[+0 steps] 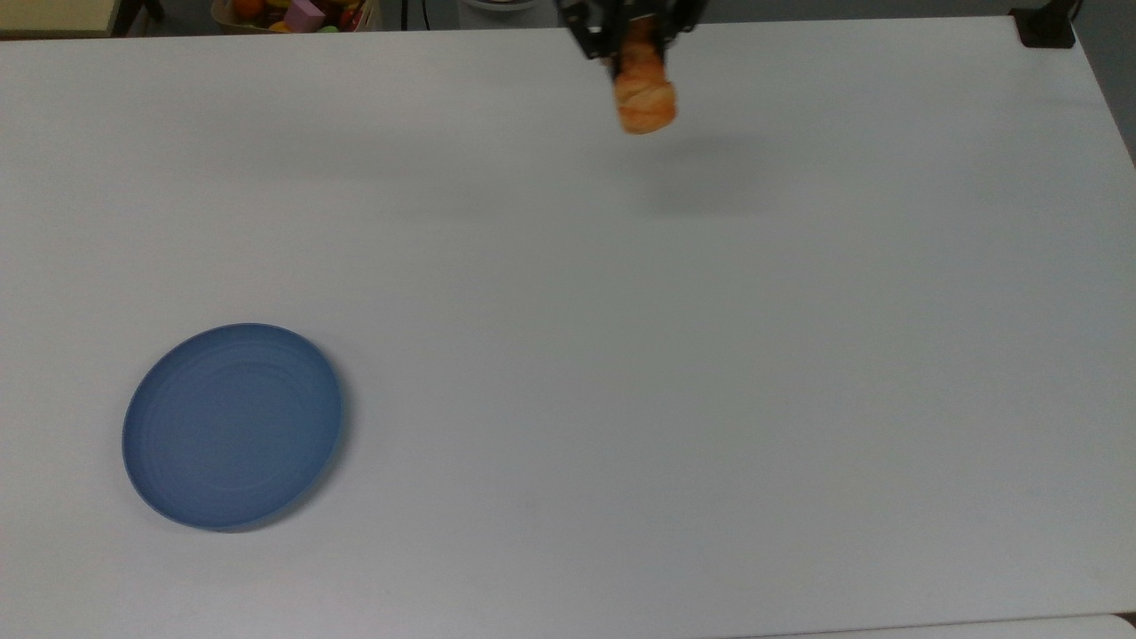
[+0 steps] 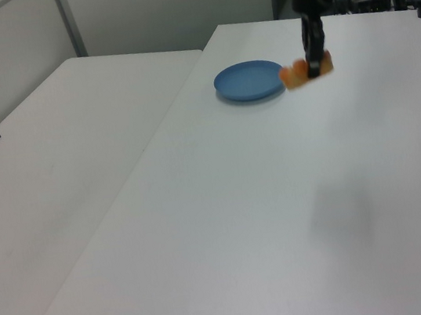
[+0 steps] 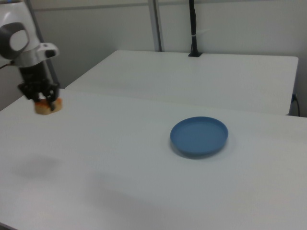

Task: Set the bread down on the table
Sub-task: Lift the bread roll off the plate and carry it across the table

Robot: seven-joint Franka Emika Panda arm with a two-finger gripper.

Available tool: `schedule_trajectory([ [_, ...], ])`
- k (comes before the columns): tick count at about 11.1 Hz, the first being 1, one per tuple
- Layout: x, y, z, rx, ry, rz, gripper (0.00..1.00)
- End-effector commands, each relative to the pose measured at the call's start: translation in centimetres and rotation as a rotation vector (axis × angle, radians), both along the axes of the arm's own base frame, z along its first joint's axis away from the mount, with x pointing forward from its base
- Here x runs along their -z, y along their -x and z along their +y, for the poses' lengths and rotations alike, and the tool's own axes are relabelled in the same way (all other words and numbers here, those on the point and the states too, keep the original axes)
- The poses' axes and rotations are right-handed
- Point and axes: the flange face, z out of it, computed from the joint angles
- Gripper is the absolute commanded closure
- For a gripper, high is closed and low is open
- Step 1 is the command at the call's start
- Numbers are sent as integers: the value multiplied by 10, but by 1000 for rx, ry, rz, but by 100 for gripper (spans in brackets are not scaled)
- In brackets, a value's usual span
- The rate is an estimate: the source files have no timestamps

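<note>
End effector (image 1: 632, 40): clenched on the upper end of the bread, at the top edge of the top view; in the left view (image 2: 315, 62) it hangs from the arm over the far half of the tabletop; in the right view (image 3: 40, 98) it sits at the right view's left.
Bread (image 1: 645, 93): held in the air, hanging downward from the fingers, clear of the surface; a soft shadow lies on the tabletop below it. Also seen in the left view (image 2: 305, 72) and the right view (image 3: 48, 107).
Tabletop (image 1: 710, 399): white and wide, carrying the plate.
Plate (image 1: 232, 426): round, blue, lying flat with nothing on it, in the top view's lower left, well apart from the bread. In the left view (image 2: 250, 80) the bread appears just beside its right rim, though raised above the surface.
Second tabletop (image 2: 61, 164): white, alongside the first, on the left view's left.
</note>
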Motion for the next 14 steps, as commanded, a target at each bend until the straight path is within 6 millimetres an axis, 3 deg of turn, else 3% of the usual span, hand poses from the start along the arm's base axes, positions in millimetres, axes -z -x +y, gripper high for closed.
schedule_trajectory([
  [1, 32, 57, 84, -50, 28, 51, 57],
  [3, 60, 83, 131, -93, 38, 78, 57],
  [5, 91, 105, 160, -106, 31, 78, 57],
  [7, 123, 112, 186, -78, 4, 83, 57],
  [9, 153, 109, 198, -85, -23, 74, 57],
  [12, 192, 133, 224, -48, 16, 10, 57],
  [14, 216, 134, 233, -2, 37, -31, 57],
])
